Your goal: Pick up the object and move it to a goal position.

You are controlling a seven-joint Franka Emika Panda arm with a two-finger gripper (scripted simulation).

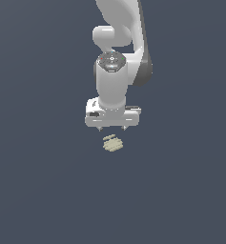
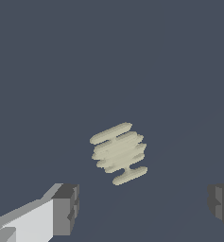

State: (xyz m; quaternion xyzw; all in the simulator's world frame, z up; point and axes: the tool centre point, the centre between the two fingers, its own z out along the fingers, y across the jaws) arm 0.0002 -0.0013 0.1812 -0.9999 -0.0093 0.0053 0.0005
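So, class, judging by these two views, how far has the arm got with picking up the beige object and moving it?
Early stage. Done: the gripper is positioned close above the object, jaws spread wide. In hand: lining up; the wrist view shows the object lying free on the surface ahead of the open fingers, not between them. Left: lowering, closing, lifting and carrying it to the goal, which no view shows.

Matt ridged object (image 2: 119,152) (glossy white gripper (image 1: 112,127))
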